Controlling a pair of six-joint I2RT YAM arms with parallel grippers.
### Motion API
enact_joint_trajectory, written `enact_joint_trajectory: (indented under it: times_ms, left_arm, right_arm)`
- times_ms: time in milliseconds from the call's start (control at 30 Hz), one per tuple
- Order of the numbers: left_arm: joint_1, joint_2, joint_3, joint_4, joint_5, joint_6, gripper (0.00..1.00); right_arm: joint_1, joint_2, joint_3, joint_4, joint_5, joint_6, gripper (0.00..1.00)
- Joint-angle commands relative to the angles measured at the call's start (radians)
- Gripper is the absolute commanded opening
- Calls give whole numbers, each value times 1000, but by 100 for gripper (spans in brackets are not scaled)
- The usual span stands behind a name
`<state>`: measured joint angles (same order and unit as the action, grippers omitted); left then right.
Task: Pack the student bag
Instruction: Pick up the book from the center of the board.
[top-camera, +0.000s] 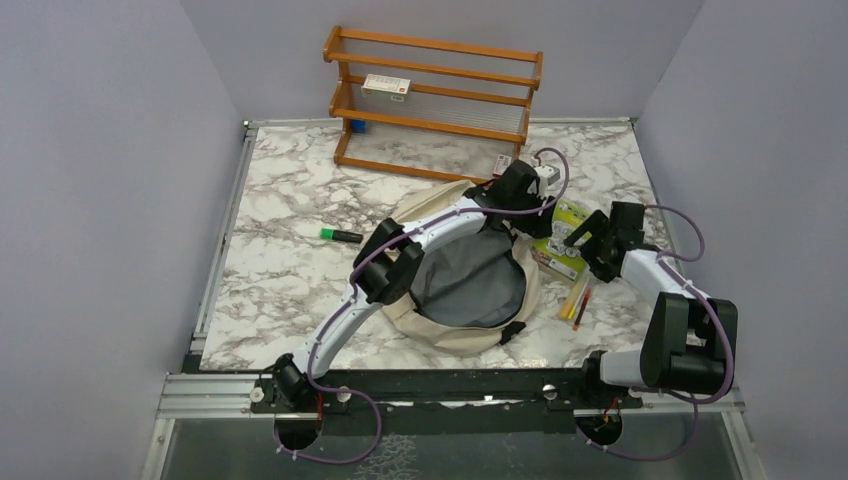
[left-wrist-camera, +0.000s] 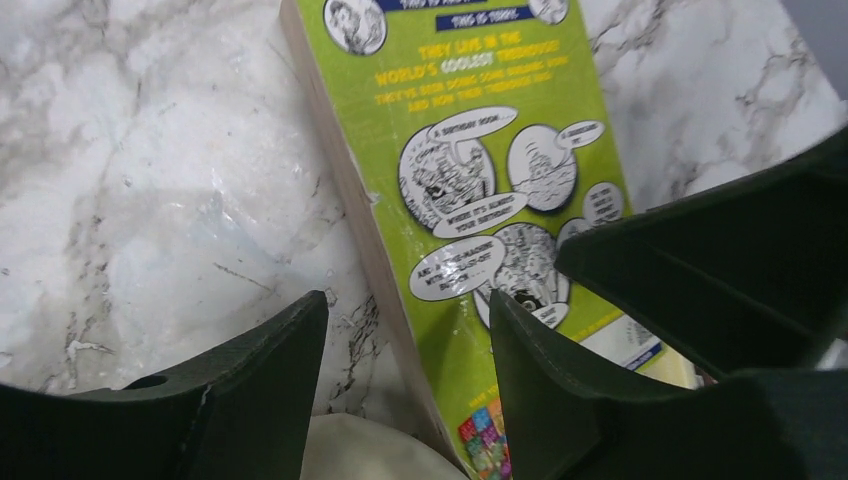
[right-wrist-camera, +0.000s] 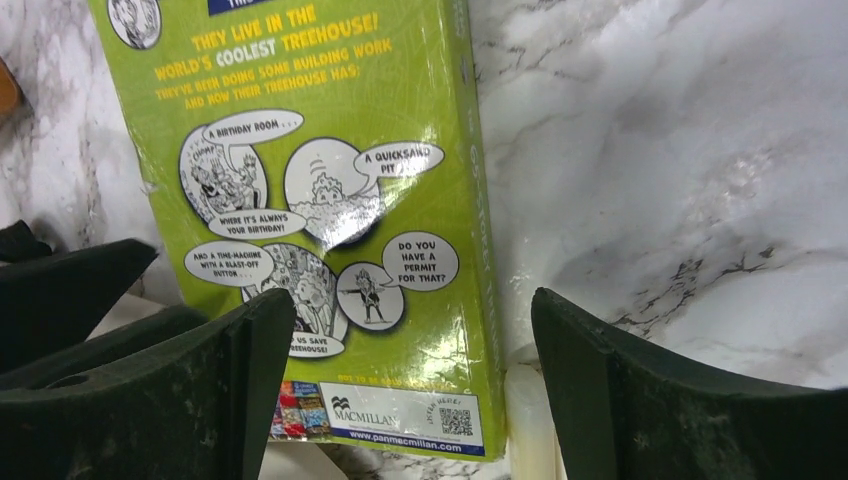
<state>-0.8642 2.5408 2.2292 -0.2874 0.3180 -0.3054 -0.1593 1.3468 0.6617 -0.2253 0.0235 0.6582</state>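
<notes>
- The large beige fabric student bag (top-camera: 445, 330) lies at the middle of the white marble table (top-camera: 290, 280). Its mouth is open upward, showing dark grey lining, and the left arm reaches across it.
- Just beside the bag's right rim, a lime-green paperback book with cartoon speech bubbles (right-wrist-camera: 330, 150) lies flat, not yet packed.
- The left gripper (left-wrist-camera: 408, 305) hangs over the book's page edge with fingers spread and nothing grasped. One finger is over bare marble, the other over the cover.
- The right gripper (right-wrist-camera: 412, 297) straddles the spine side, its fingers spread wide and likewise empty.
- The step in hand looks like lifting the book. One gripper should probably tip an edge off the table so the other can pinch across the thickness. The glossy cover may slip, so a deep bite seems wise.
- The two grippers sit close together and risk knocking fingers.
- Yellow and red pens (top-camera: 575, 300) lie near the bag's right side, and a green marker (top-camera: 340, 236) lies to its left. A wooden rack (top-camera: 435, 95) stands at the far edge.
</notes>
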Motion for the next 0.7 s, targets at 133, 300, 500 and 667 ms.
enact_joint_trajectory:
  times_ms: [133, 300, 500, 667]
  left_arm:
    - [-6, 68, 51, -20, 10, 6, 63]
    - [-9, 96, 60, -22, 19, 1, 64]
    - [-16, 126, 64, -33, 41, 1, 62]
    - [-16, 135, 36, -33, 60, -4, 46]
  right_arm:
    - [-8, -63, -43, 23, -41, -6, 91]
    - [-10, -85, -69, 38, -54, -6, 90]
    - [-27, -62, -83, 83, -91, -12, 90]
    - [-68, -10, -83, 140, -160, -36, 89]
